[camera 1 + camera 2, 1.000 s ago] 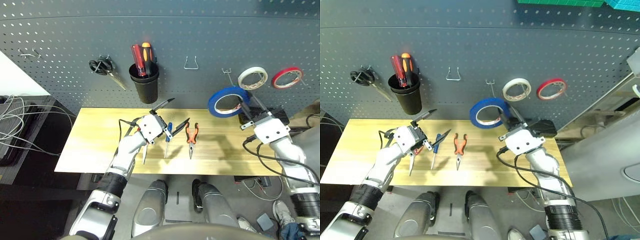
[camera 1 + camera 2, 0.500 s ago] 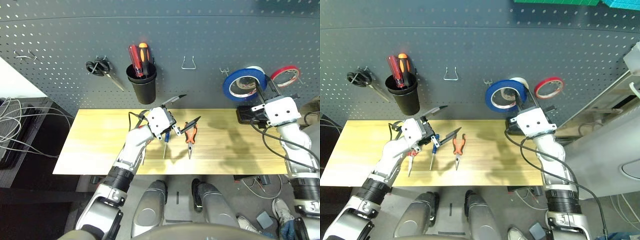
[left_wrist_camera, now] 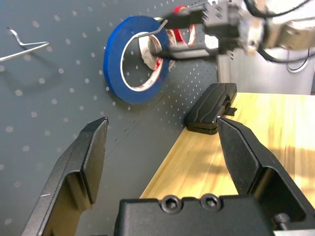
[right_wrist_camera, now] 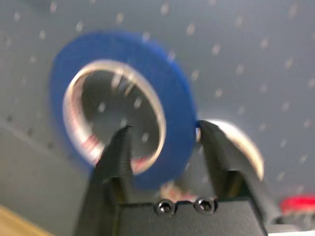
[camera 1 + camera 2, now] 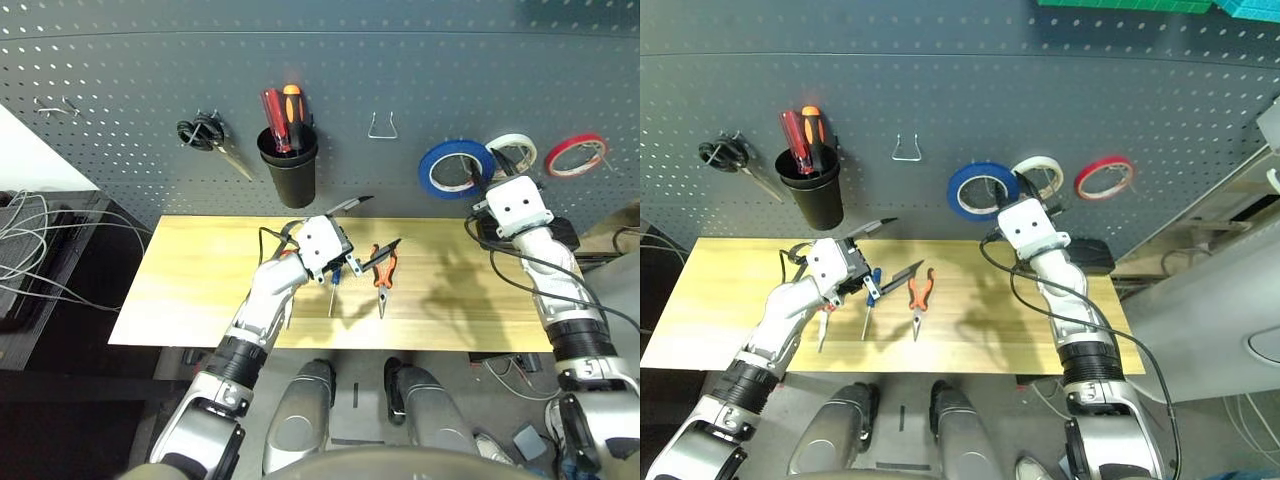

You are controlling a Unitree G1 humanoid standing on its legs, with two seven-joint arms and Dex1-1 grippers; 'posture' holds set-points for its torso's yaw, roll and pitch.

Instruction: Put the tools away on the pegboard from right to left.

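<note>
Your right gripper (image 4: 165, 147) is raised to the pegboard (image 5: 120, 90) with its fingers spread around the lower rim of the blue tape ring (image 5: 455, 168). The ring sits on a metal hook (image 3: 152, 35), flat against the board, just left of the white tape roll (image 5: 512, 152), which it partly covers. You cannot tell from the blurred right wrist view whether the fingers touch the ring or stand clear of it. The red tape roll (image 5: 574, 154) hangs further right.

Your left gripper (image 3: 165, 157) hovers over the middle of the wooden table (image 5: 190, 290), fingers wide apart and holding nothing. It covers the handle of the small blue-handled screwdriver (image 5: 333, 285), so you see mostly its shaft. The red-handled scissors (image 5: 825, 322) are hidden by that arm except for the blades and a bit of red. The orange-and-black needle-nose pliers (image 5: 381, 275) lie just right of the screwdriver, tips toward the near edge.

On the board, the black-handled scissors (image 5: 205, 135) hang at far left, beside a black cup (image 5: 290, 170) with two screwdrivers. A black box (image 3: 209, 108) rests at the table's far right.
</note>
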